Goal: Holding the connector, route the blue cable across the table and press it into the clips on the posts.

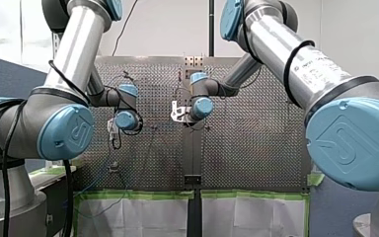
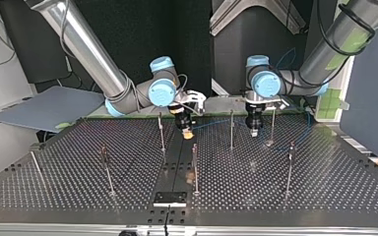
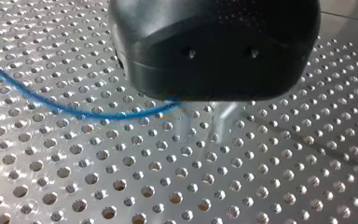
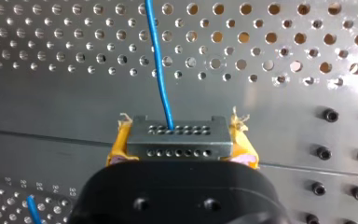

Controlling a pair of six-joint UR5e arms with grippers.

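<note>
Two arms: both reach in over the perforated table, grippers pointing down at it.
Right gripper: clamped on the connector, one of its yellow pads pressed to each side.
Connector: a grey block with rows of small holes, held low over the table's solid centre strip.
Blue cable: leaves the connector's holed face and runs away over the table. In the top view it stretches from the connector toward my left gripper.
Left gripper: black, well apart from the connector, at its right in the top view. The cable runs in under its body, and whether it is apart or together I cannot tell.
Posts: thin and upright. One stands between the connector and my left gripper, another just beside the connector on its other side. Their clips are too small to make out.
</note>
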